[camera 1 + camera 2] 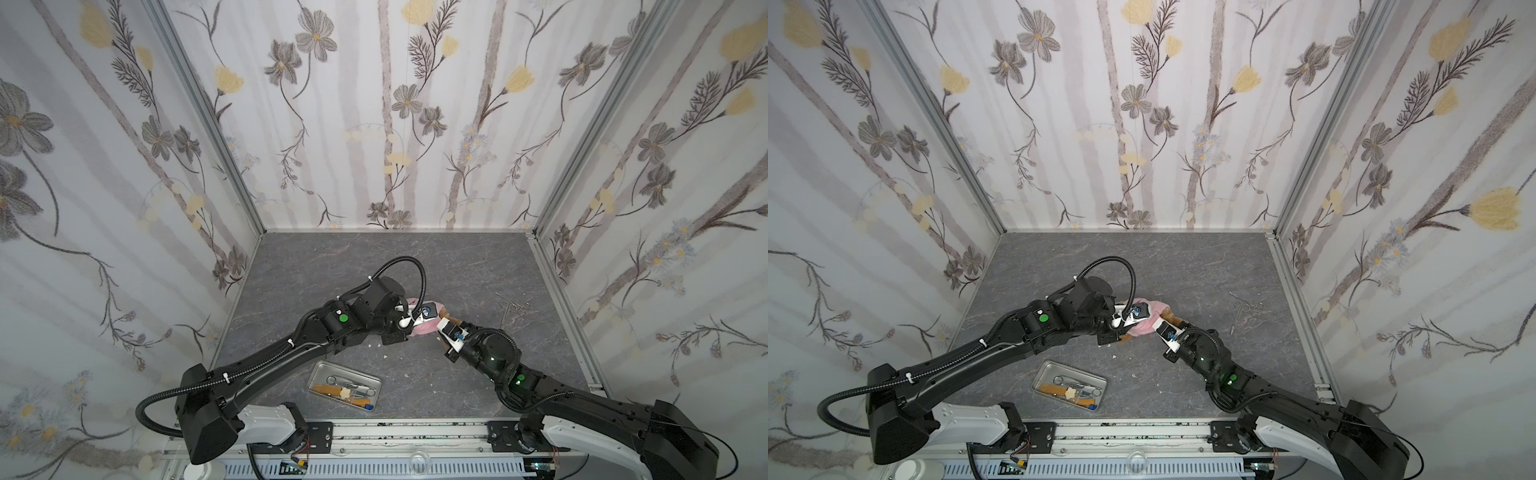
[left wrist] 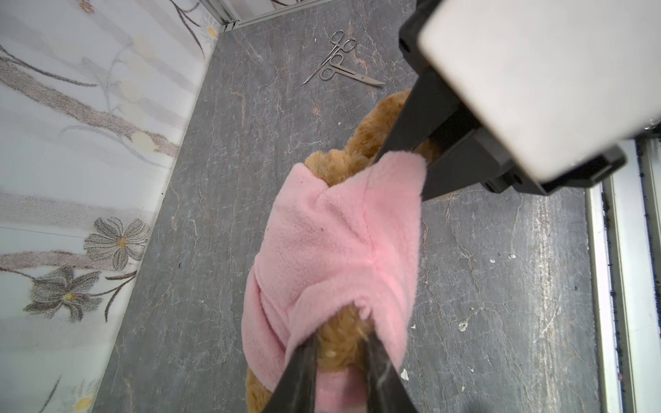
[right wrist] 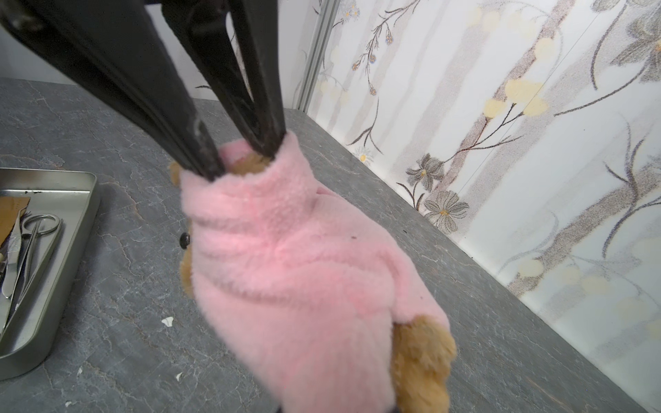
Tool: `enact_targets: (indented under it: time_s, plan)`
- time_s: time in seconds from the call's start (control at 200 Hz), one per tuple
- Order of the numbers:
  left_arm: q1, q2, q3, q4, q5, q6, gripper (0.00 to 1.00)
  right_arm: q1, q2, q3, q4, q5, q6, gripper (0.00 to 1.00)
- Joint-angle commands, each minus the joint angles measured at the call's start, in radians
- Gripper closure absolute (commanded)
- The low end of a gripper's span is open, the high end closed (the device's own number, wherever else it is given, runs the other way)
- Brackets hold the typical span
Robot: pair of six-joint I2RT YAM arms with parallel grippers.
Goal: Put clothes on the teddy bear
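The teddy bear [image 2: 372, 121] [image 3: 422, 357] hangs above the table between both grippers, with a pink shirt [image 2: 339, 232] [image 3: 293, 268] pulled over most of it. Golden-brown fur shows at both ends, and one dark eye [image 3: 184, 240] peeks out at the cloth's edge. My left gripper [image 2: 339, 336] [image 3: 241, 164] has its two fingers inside one opening of the shirt, standing apart with fur between them. My right gripper [image 2: 400, 178] pinches the shirt's hem at the other end. In both top views the grippers [image 1: 430, 316] [image 1: 1158, 326] meet at the pink bundle [image 1: 424, 328] [image 1: 1142, 328].
A metal tray [image 1: 316, 374] [image 1: 1038, 376] [image 3: 82, 200] holding instruments lies near the front edge. Loose steel scissors and forceps [image 1: 513, 309] [image 1: 1246, 309] [image 2: 336, 60] lie on the grey table at the right. Small white scraps dot the surface. Flowered walls close three sides.
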Motion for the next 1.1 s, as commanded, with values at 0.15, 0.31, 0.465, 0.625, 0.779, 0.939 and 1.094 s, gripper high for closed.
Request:
enact_targets:
  time_s: [0.15, 0.31, 0.465, 0.625, 0.779, 0.939, 1.094]
  plan:
    - [-0.010, 0.053, 0.038, 0.003, 0.000, 0.011, 0.65, 0.010, 0.022, 0.017, 0.069, -0.010, 0.013, 1.00]
    - [-0.010, 0.081, 0.048, 0.013, 0.017, 0.008, 0.63, 0.010, 0.015, 0.006, 0.112, -0.032, 0.060, 1.00]
    - [-0.009, 0.109, 0.025, 0.033, -0.004, 0.003, 0.61, 0.010, 0.002, -0.034, 0.242, -0.075, 0.170, 1.00]
    - [0.026, 0.128, -0.006, 0.112, 0.060, -0.056, 0.60, 0.015, 0.027, -0.044, 0.371, -0.151, 0.279, 1.00]
    - [0.037, 0.140, -0.042, 0.196, 0.162, -0.089, 0.63, 0.035, 0.081, -0.034, 0.488, -0.186, 0.351, 1.00]
    - [0.049, 0.128, -0.068, 0.250, 0.202, -0.125, 0.96, 0.039, 0.113, -0.044, 0.561, -0.163, 0.374, 1.00]
    - [0.122, -0.009, -0.142, 0.411, 0.290, -0.323, 1.00, 0.016, 0.054, -0.095, 0.487, -0.035, 0.401, 1.00]
